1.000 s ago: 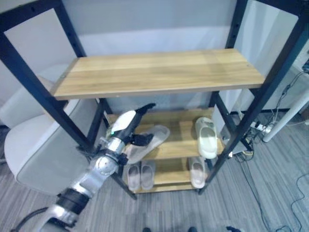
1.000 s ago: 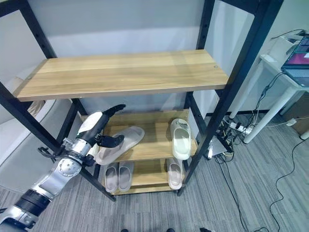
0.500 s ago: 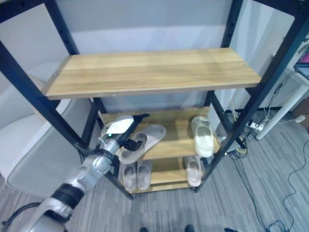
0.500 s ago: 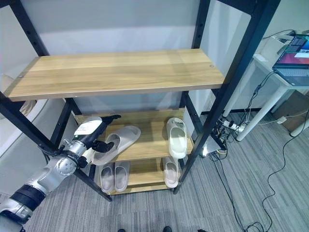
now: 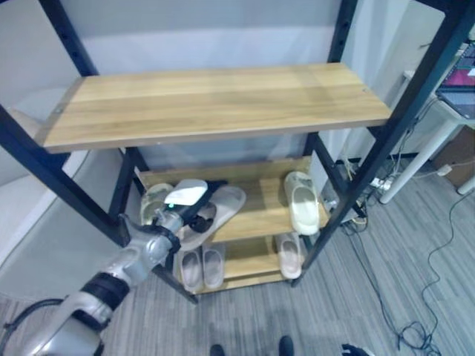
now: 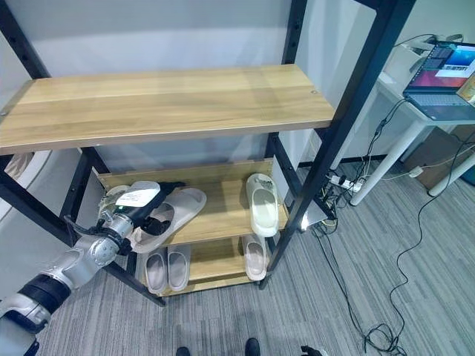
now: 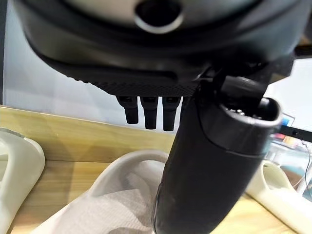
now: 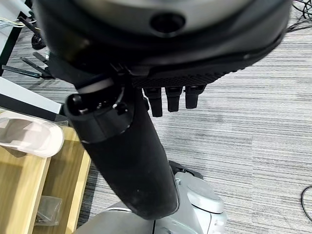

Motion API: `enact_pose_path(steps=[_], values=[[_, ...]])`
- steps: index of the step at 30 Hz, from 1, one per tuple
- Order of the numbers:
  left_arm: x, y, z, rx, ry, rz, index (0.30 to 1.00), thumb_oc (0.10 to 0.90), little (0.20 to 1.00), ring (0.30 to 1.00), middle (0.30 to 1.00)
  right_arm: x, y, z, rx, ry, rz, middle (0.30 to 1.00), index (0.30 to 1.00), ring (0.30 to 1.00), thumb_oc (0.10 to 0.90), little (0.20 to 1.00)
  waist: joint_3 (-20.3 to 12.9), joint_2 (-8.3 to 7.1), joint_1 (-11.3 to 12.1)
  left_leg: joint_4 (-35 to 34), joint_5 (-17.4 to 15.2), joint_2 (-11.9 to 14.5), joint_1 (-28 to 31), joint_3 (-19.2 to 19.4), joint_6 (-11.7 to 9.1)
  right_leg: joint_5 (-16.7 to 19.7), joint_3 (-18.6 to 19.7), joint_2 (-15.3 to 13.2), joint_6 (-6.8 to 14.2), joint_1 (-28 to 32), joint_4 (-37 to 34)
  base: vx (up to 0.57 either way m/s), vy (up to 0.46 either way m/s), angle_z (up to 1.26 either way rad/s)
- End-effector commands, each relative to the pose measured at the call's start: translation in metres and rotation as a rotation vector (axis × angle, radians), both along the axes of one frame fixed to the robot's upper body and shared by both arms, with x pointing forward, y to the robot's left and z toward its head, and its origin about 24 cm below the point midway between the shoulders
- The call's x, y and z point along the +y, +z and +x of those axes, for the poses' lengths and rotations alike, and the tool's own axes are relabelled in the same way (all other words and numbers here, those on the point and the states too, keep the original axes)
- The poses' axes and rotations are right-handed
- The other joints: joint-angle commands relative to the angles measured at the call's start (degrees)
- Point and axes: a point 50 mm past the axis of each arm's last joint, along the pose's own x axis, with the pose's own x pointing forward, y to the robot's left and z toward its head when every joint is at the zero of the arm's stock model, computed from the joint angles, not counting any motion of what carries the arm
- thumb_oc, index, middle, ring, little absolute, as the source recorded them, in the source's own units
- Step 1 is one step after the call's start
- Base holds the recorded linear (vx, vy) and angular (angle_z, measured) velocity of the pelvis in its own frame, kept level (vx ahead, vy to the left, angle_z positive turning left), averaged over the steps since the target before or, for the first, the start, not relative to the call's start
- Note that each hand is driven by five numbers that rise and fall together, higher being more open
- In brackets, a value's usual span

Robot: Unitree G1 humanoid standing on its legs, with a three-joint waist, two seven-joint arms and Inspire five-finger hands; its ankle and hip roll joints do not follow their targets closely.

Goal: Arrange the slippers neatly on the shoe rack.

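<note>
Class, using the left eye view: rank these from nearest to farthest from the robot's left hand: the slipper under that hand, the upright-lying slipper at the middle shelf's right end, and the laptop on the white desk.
1. Slipper under the left hand, angled on the middle shelf's left part.
2. Cream slipper, same shelf's right end.
3. Laptop, far right on the desk.

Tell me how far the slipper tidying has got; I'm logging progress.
Done: a pair and a single slipper sit straight on the bottom shelf, and one on the middle shelf. In hand: the left hand is open over a beige slipper lying askew there. Left: pairing it with the single slipper on the bottom shelf.
</note>
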Motion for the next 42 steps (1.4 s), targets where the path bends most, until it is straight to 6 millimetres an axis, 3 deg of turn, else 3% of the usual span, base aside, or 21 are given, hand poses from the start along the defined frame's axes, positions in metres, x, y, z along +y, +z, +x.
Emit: enact_pose_path(steps=[1,10,11,12,13,14,32,37,42], values=[[-0.008,0.092,0.043,-0.322,-0.009,0.061,0.9,0.8,0.9,0.9,0.9,-0.021,0.015,0.03,-0.12,0.027,-0.066,0.9,0.9,0.9,0.8,0.9,1.19,1.39,-1.24,-0.14,-3.49,-2.12,-0.32,-2.24,-0.96,-6.65,1.03,0.29,4.9,4.02,0.54,0.0,0.0,0.0],[-0.002,0.09,0.05,-0.309,0.045,0.05,0.9,0.8,0.9,0.9,0.9,-0.025,0.015,0.024,-0.105,0.021,-0.073,0.9,0.9,0.9,0.8,0.9,1.24,1.2,-1.88,-0.14,-3.62,-2.12,-0.38,-2.09,-0.95,-6.43,1.34,0.24,4.99,3.61,0.49,0.0,0.003,-0.01],[-0.003,0.09,0.052,-0.305,0.048,0.047,0.813,0.742,0.813,0.813,0.813,-0.025,0.015,0.024,-0.105,0.02,-0.073,0.9,0.9,0.9,0.8,0.9,1.3,1.22,-1.99,-0.14,-3.61,-2.12,-0.42,-2.09,-0.94,-6.38,1.33,0.24,5.0,3.5,0.51,0.0,0.0,0.0],[-0.005,0.091,0.054,-0.302,0.05,0.037,0.46,0.507,0.46,0.46,0.46,-0.025,0.015,0.025,-0.108,0.018,-0.075,0.9,0.9,0.9,0.8,0.9,1.36,1.26,-2.16,-0.14,-3.55,-2.14,-0.65,-2.02,-0.92,-6.31,1.51,0.27,5.04,3.26,0.51,0.0,0.0,0.0],[-0.006,0.091,0.054,-0.302,0.05,0.037,0.46,0.507,0.46,0.46,0.46,-0.025,0.015,0.025,-0.108,0.017,-0.075,0.9,0.9,0.9,0.8,0.9,1.35,1.26,-2.13,-0.14,-3.55,-2.14,-0.67,-2.02,-0.92,-6.3,1.52,0.27,5.04,3.23,0.51,0.0,0.0,0.0],[-0.008,0.094,0.055,-0.308,0.047,0.026,0.3,0.4,0.3,0.3,0.3,-0.024,0.016,0.028,-0.12,0.021,-0.071,0.9,0.9,0.9,0.8,0.9,1.43,1.28,-2.34,-0.14,-3.55,-2.16,-0.85,-1.91,-0.92,-6.13,1.69,0.25,5.09,2.91,0.52,-0.01,0.004,-0.03],[-0.021,0.091,0.043,-0.32,-0.013,-0.144,0.3,0.4,0.3,0.3,0.3,-0.018,0.013,0.022,-0.105,0.005,-0.051,0.9,0.9,0.9,0.8,0.9,1.49,2.0,-1.76,-0.14,-3.54,-2.3,-0.27,-2.04,-1.11,-6.55,1.41,0.2,4.56,3.51,0.53,0.0,-0.003,-0.03],[-0.038,0.08,0.026,-0.32,-0.081,-0.312,0.3,0.4,0.3,0.3,0.3,-0.014,0.01,0.02,-0.097,-0.009,-0.045,0.9,0.9,0.9,0.8,0.9,1.63,2.31,-1.11,-0.14,-3.44,-2.35,0.28,-2.55,-1.21,-6.95,0.77,0.23,4.14,4.4,0.53,0.0,-0.013,0.02],[-0.06,0.075,-0.007,-0.311,-0.198,-0.577,0.3,0.4,0.3,0.3,0.3,-0.009,0.008,0.019,-0.094,-0.035,-0.034,0.9,0.9,0.9,0.8,0.9,1.57,2.52,-0.04,-0.14,-3.17,-2.19,0.93,-3.03,-1.32,-7.41,0.18,0.5,3.44,5.5,0.49,-0.02,-0.036,0.08]])
